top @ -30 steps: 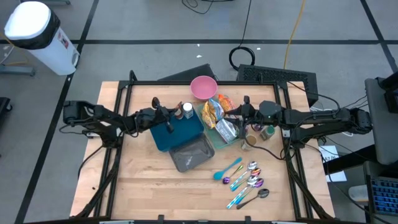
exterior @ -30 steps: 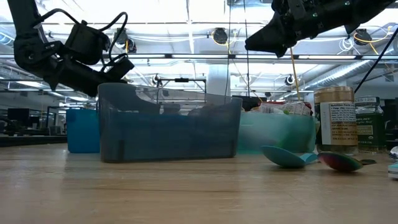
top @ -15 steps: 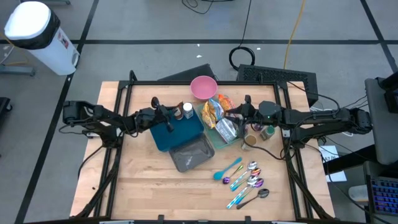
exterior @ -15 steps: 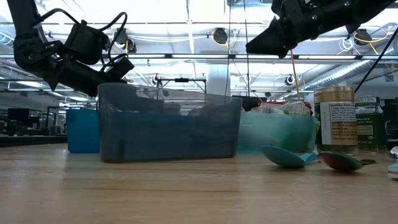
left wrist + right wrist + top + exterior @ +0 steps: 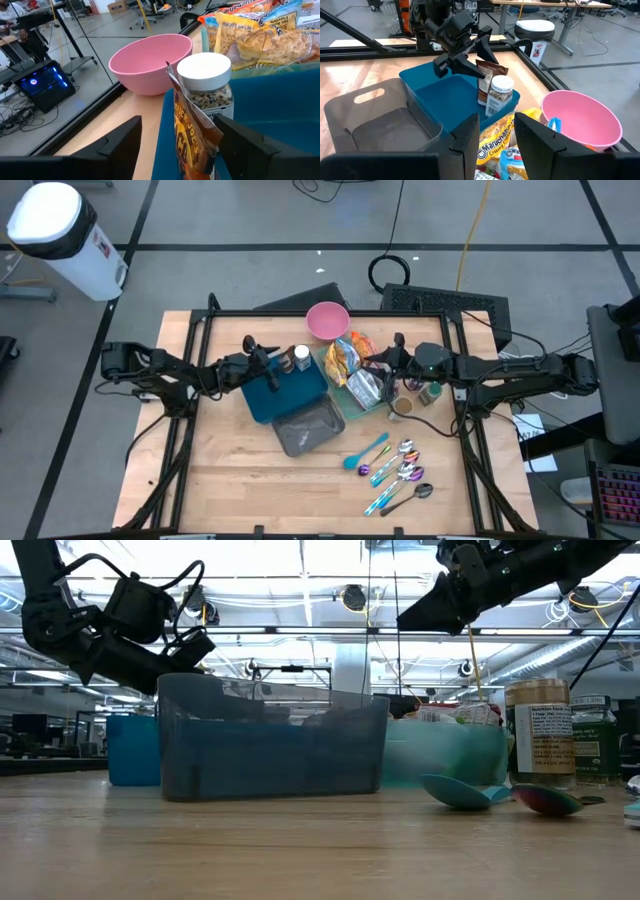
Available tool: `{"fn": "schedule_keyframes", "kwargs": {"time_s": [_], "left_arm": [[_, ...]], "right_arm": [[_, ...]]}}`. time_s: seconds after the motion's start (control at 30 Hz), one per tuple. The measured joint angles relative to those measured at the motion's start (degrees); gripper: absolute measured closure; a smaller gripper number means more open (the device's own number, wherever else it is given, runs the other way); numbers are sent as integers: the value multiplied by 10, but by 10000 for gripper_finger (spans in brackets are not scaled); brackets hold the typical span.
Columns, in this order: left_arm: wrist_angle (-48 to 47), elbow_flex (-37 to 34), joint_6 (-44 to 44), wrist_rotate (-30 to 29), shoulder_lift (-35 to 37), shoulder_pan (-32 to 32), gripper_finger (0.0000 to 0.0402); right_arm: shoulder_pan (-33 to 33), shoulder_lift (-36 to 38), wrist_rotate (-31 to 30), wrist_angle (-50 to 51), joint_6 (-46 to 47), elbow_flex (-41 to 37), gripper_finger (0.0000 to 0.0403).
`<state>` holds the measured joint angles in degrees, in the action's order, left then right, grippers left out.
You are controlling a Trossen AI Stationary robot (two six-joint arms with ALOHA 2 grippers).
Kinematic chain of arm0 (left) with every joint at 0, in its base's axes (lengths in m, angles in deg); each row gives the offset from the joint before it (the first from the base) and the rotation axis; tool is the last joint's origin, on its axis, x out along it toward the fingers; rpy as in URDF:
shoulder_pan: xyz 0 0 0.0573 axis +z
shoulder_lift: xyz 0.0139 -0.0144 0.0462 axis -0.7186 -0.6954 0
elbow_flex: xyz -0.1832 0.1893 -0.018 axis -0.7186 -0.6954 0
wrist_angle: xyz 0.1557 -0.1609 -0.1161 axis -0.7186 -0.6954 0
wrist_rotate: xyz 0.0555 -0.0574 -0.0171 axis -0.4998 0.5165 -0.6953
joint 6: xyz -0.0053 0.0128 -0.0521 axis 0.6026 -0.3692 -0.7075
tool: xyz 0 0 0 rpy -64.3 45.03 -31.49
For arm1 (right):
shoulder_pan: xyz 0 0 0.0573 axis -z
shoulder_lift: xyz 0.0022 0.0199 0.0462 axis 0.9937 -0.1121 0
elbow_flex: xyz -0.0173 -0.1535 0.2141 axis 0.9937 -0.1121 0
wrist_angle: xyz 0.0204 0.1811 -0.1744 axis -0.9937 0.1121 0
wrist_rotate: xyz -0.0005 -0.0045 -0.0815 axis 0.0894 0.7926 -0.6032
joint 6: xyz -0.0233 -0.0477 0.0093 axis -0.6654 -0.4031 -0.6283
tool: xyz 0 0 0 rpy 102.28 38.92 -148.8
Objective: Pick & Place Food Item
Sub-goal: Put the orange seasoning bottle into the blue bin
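Note:
A brown snack bag [image 5: 192,135] stands upright in the blue bin [image 5: 290,395], with its back against a white-lidded jar [image 5: 205,82] at the bin's far side. My left gripper [image 5: 179,122] is open, one finger on each side of the bag and clear of it; it hovers over the bin's far left corner [image 5: 272,368]. My right gripper [image 5: 497,120] is open and holds nothing. It hangs above the teal bin [image 5: 360,385] of pasta and snack bags [image 5: 500,142].
A pink bowl [image 5: 327,320] stands behind the bins. A grey bin [image 5: 310,430] sits in front of the blue one. Spice jars [image 5: 540,730] stand at the right. Several coloured spoons [image 5: 395,470] lie near the front right. Bare wood is at the front left.
My left gripper has opened and let go of the brown snack bag, which stays upright in the blue bin against the jar. Both arms have kept their places.

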<state>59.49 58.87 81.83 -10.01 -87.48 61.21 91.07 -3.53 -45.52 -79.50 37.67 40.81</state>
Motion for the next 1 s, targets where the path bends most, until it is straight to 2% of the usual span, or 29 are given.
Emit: {"fn": "schedule_keyframes", "kwargs": {"time_s": [0.2, 0.5, 0.87, 0.93, 1.0], "left_arm": [[33, 0, 14, 0, 6, -14, 133], [22, 0, 6, -32, 80, -27, 133], [-83, 2, -71, -23, 238, -57, 133], [-98, 8, -95, 2, 258, -61, 133], [-105, 18, -128, 61, 273, -66, 133]], "right_arm": [[0, 0, 0, 8, 14, 0, 289], [0, 2, 0, 44, 20, 0, 271], [-5, 146, -30, 206, 52, 0, 222], [-5, 168, -29, 228, 63, 0, 219], [-5, 183, -29, 252, 69, 0, 218]]}}
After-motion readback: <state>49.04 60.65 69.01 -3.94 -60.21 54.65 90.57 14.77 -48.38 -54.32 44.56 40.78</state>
